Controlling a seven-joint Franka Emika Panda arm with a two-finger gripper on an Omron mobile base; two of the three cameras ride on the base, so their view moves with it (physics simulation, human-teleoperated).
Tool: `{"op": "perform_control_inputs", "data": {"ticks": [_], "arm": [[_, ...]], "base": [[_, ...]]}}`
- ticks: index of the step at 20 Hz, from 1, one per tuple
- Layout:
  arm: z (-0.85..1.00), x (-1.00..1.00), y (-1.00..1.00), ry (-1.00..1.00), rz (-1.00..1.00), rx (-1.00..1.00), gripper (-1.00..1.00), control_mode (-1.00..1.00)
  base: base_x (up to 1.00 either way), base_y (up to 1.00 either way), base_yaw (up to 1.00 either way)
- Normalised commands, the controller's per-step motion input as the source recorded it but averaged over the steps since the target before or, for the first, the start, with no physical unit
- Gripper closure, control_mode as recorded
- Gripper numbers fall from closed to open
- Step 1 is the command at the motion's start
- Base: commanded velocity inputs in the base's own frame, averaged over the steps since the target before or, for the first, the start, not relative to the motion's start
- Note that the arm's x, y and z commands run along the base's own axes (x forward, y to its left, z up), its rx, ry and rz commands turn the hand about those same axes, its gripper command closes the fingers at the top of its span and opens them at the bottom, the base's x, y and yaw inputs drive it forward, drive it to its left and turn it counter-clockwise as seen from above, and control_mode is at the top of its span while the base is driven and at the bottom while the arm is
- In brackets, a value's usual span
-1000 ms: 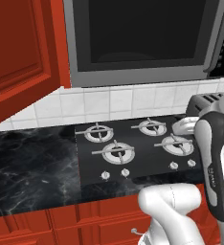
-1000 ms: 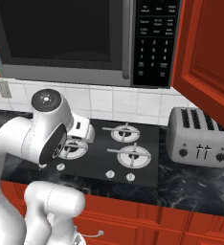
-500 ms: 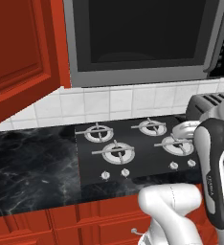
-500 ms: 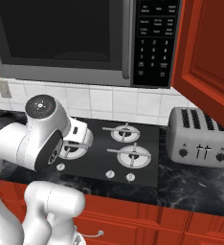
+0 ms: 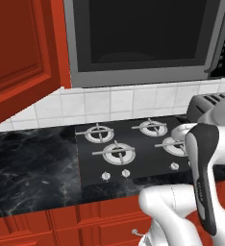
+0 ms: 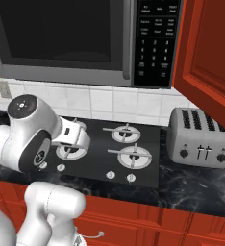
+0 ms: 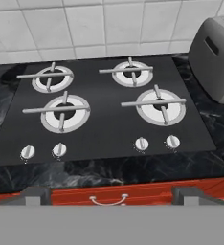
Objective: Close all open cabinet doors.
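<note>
A glossy red cabinet door (image 5: 23, 53) is standing swung open at the upper left, hanging out over the left end of the black marble worktop (image 5: 32, 168). A four-burner cooktop (image 5: 129, 151) is sitting toward the worktop's right end, knobs along its front edge. The grey microwave (image 5: 143, 41) is hanging above it, white tiles (image 5: 119, 103) showing beneath.

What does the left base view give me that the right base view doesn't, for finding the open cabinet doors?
Left base view: an open red cabinet door swung out at upper left, over the black counter. Right base view: another open red door at upper right, above the toaster, plus the microwave keypad. Both share the four-burner cooktop, the microwave's dark window and the white tile backsplash.
</note>
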Motion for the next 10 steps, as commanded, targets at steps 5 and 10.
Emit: {"op": "perform_control_inputs", "data": {"ticks": [5, 10], "arm": [[0.0, -0.01, 0.0, 0.0, -0.08, -0.09, -1.0, -1.0], [0.0, 0.0, 0.0, 0.0, -0.05, -0.01, -1.0, -1.0]], "base": [[0.0, 0.0, 0.0], [0.0, 0.0, 0.0]]}}
